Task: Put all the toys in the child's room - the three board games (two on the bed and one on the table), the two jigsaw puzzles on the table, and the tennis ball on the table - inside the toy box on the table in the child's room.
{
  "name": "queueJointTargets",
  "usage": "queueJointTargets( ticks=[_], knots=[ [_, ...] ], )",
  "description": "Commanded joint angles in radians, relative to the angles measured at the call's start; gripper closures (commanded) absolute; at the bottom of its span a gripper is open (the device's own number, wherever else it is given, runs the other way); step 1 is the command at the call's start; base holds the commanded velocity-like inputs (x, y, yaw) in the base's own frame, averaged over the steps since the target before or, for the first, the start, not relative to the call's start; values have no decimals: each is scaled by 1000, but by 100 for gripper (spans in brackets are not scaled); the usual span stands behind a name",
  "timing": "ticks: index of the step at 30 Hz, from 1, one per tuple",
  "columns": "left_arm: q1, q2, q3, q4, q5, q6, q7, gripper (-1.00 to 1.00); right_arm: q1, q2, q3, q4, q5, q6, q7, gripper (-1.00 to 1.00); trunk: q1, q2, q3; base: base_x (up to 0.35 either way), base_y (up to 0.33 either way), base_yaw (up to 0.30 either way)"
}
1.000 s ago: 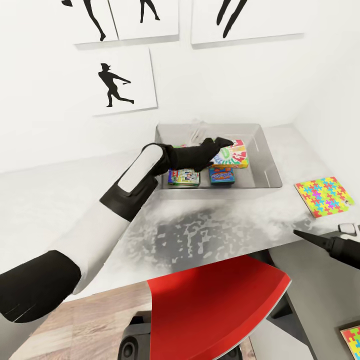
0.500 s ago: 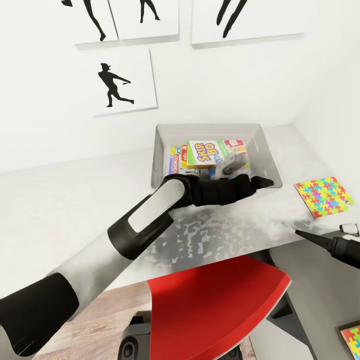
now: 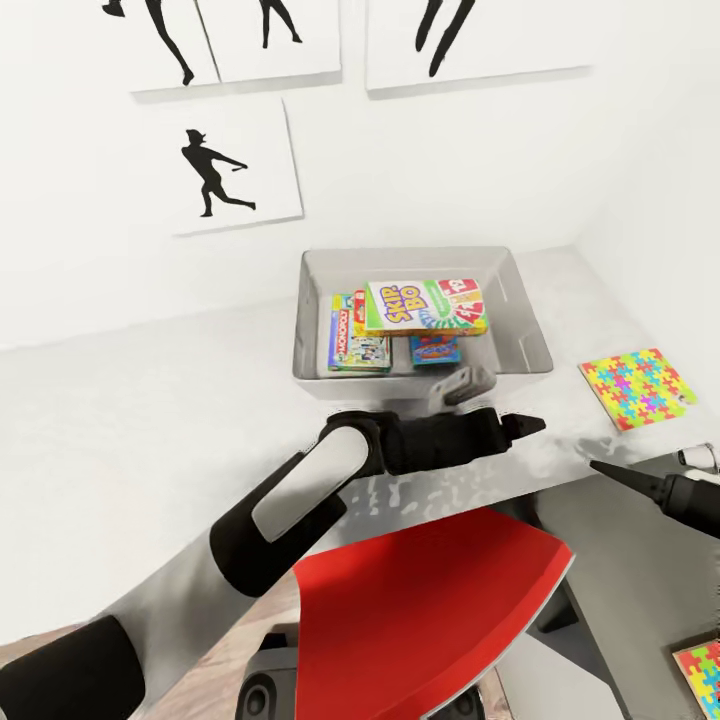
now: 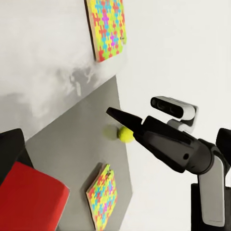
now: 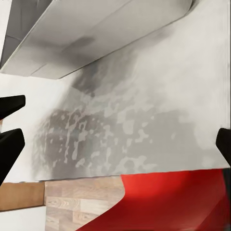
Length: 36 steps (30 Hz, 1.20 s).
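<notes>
The grey toy box [image 3: 522, 330] stands at the back of the white table [image 3: 150, 430]. Inside lie the Skip-Bo board game [image 3: 425, 306], a Monopoly game [image 3: 358, 347] and a third, blue game [image 3: 436, 350]. My left gripper [image 3: 530, 424] hovers open and empty over the table just in front of the box. One jigsaw puzzle [image 3: 638, 388] lies on the table's right end. The second jigsaw puzzle [image 4: 102, 197] and the tennis ball [image 4: 126, 134] rest on a lower grey surface beside the table. My right gripper [image 3: 602, 468] hangs open near that table end, its fingers [image 5: 9, 144] far apart.
A red chair [image 3: 430, 610] sits under the table's front edge, below my left arm. Silhouette pictures [image 3: 225, 165] hang on the white wall behind the box. The wall closes in at the right.
The left gripper let the Skip-Bo game go into the box, then drew back to in front of it. The camera has shifted slightly. The right arm has stayed put.
</notes>
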Motion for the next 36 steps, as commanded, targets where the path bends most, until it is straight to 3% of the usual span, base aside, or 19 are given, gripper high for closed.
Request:
queueJointTargets(
  ticks=[1,6,18,26,36],
  knots=[
    [0,0,0,-1,10,-1,10,-100,-1,0,0,0,3,3,5,-100,1,-2,-1,0,0,-184],
    [18,0,1,-16,-20,-2,11,-100,-1,1,5,0,3,3,5,-100,1,-2,2,0,0,-220],
    [27,1,1,-23,-35,-8,12,-100,-1,2,6,0,3,3,5,-100,1,-2,7,0,0,-211],
    [29,2,3,-24,-37,-10,12,-100,-1,2,4,0,3,3,4,-100,1,-2,8,-58,0,-60],
    [32,2,4,-29,-37,-10,13,-100,-1,3,3,0,3,3,4,-100,1,-2,8,-239,0,-13]
  ],
)
